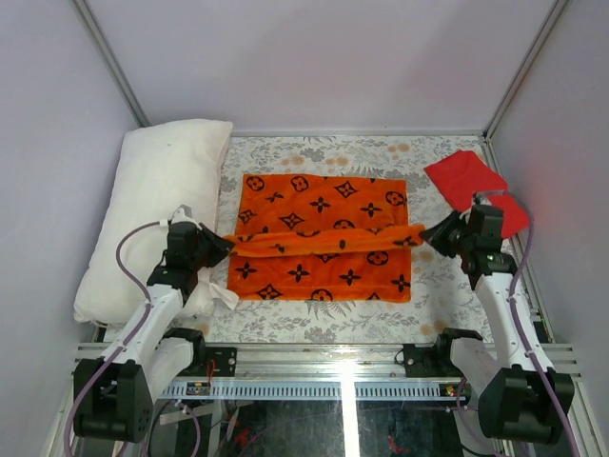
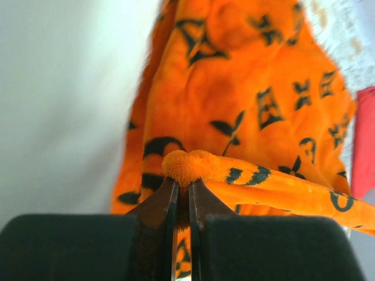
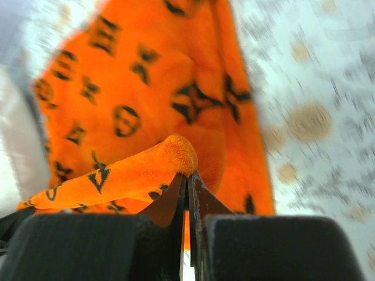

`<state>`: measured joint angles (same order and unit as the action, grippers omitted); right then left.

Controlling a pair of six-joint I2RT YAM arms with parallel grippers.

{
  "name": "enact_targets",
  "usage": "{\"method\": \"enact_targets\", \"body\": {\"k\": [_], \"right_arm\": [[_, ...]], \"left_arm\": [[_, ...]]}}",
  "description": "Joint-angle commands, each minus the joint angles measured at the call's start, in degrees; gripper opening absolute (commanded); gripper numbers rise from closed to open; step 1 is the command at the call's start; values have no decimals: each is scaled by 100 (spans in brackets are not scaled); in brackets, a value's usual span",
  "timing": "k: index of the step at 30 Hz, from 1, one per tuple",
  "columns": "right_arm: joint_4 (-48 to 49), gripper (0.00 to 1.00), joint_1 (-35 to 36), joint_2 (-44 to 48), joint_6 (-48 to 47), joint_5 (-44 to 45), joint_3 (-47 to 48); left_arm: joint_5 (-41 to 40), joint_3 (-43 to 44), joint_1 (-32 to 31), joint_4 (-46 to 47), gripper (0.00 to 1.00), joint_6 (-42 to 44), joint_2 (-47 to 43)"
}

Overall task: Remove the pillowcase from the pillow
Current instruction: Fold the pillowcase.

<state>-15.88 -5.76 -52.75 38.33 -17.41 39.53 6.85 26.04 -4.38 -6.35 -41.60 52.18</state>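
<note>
The orange pillowcase [image 1: 324,205], printed with black flowers and stars, lies spread thin and flat in the middle of the counter [image 1: 314,319], on the floral covering. The white pillow [image 1: 157,214] lies bare along the counter's left edge, its long side running away from the arms. It sits just beside the pillowcase's left edge; whether the two touch cannot be told.

Across the near half of the pillowcase, a ridge of fabric is raised off the rest and stretched taut from left to right between the two arms. The left arm [image 1: 157,305] has its jaws clenched on the left end of this ridge. In the left wrist view the dark fingers [image 2: 158,205] stand nearly together, with a rolled nub of orange plush pinched at their tips and the rest of the cover hanging beyond. The right arm [image 1: 500,295] has its jaws clenched on the right end. The right wrist view shows its fingers [image 3: 205,202] pressed close on a rounded orange corner, with the ridge running off to the left.

A red cloth [image 1: 464,176] lies at the far right of the counter, partly behind the right arm and apart from the pillowcase.
</note>
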Motion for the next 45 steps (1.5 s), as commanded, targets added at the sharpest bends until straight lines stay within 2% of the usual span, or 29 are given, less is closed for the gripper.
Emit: {"method": "enact_targets", "body": {"k": [1,9,14,23,29,35,45], "right_arm": [[-343,0,-105,129,-305,754,-824],[-429,0,-110,398,-161,570,-1360],[-754,0,-107,413,-306,581,-921],[-1330,0,-110,694,-603,971,-244],[-913,0,-110,739,-529,995,-979],[-520,0,-110,747,-160,630,-1748],[-255,0,-110,146,-66,662,-1876]], "left_arm": [[-555,-589,22,-221,0,-48,-115],[-723,-767,-204,-397,0,-100,-316],[-656,-369,-223,-791,0,-63,-426],[-810,220,-224,-1560,0,-149,-1186],[-817,-350,-250,-1363,0,-572,-939],[-1147,-829,-250,-1198,0,-877,-603],[-1188,-930,-252,-1025,0,-896,-289]]}}
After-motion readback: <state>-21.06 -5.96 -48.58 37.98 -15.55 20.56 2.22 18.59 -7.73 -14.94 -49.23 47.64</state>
